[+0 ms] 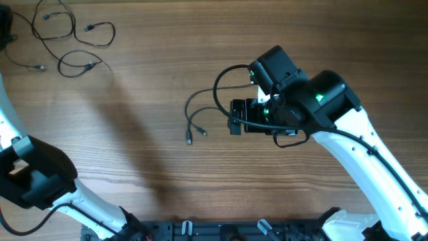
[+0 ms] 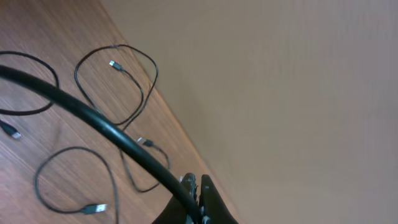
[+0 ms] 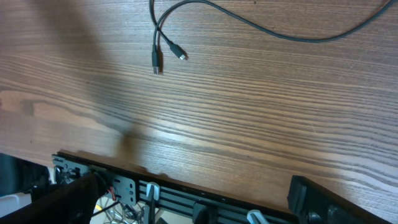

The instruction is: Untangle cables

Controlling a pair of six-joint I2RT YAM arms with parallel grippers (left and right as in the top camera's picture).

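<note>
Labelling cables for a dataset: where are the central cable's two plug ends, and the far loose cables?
vertical plug end (image 3: 155,62), right wrist view, on the plug body.
slanted plug end (image 3: 180,55), right wrist view, on the plug body.
far loose cables (image 1: 89,27), overhead view, on one plug.

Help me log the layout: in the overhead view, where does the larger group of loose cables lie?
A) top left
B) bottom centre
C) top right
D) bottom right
A: the looping cables spread across the top left of the overhead view, while only a single cable lies near the middle.
</note>
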